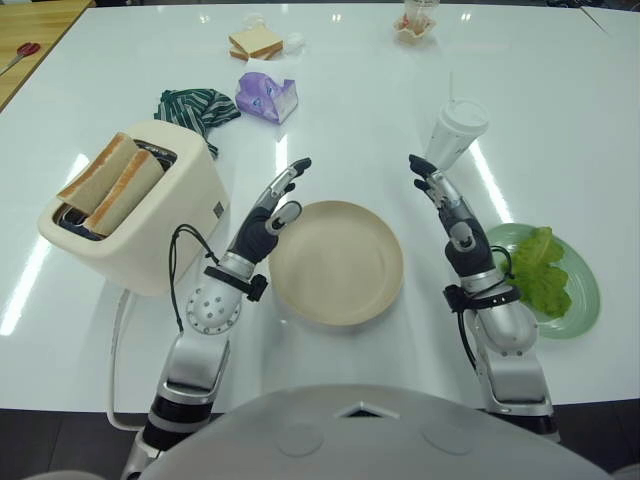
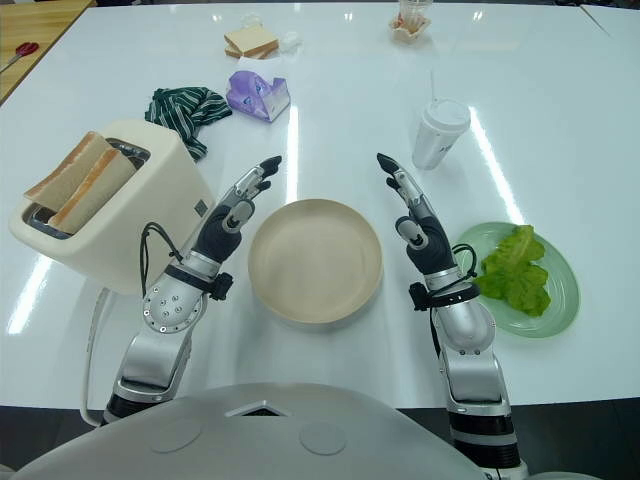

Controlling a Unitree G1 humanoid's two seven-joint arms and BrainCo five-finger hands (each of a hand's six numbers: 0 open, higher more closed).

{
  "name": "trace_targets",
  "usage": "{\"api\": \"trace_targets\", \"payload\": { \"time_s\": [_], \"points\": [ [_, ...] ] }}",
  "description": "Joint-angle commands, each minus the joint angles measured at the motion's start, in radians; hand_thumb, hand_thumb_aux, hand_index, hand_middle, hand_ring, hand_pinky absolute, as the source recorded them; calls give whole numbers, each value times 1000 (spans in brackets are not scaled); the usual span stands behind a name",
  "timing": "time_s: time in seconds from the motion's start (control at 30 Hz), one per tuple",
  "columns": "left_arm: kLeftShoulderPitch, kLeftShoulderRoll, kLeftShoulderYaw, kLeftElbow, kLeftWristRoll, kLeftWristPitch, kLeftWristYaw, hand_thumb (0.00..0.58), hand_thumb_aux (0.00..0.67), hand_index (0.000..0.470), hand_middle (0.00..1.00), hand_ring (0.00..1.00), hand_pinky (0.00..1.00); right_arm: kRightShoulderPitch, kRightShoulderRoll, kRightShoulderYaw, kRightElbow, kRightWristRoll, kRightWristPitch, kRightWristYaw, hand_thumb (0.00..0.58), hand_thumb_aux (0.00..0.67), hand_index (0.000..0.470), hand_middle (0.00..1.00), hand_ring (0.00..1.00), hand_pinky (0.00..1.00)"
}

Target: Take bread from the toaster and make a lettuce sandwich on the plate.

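Two slices of bread [image 1: 110, 180] stick up from the toaster [image 1: 140, 215]. The left hand [image 1: 268, 222] and right hand [image 1: 452, 215] are open beside the empty plate [image 1: 336, 262]. Lettuce [image 1: 540, 268] lies on a green plate [image 1: 585, 300].

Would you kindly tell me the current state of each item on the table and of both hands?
toaster: two bread slices raised in its slots
beige plate: empty
lettuce: lying on green plate
cup: upright, lidded
striped cloth: crumpled
left hand: open, empty
right hand: open, empty

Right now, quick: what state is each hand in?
Left hand: open, holding nothing.
Right hand: open, holding nothing.
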Motion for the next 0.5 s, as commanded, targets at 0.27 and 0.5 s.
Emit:
{"api": "trace_targets", "payload": {
  "time_s": [0.27,0.5],
  "points": [
    [6,-8,-1,1,-1,10,8,0,0,0,0,0,0,5,-7,1,1,15,46,20,0,0,0,0,0,0],
    [-23,-12,59,-288,-27,116,-6,0,0,0,0,0,0,40,15,-15,-6,42,29,3,0,0,0,0,0,0]
  ]
}}
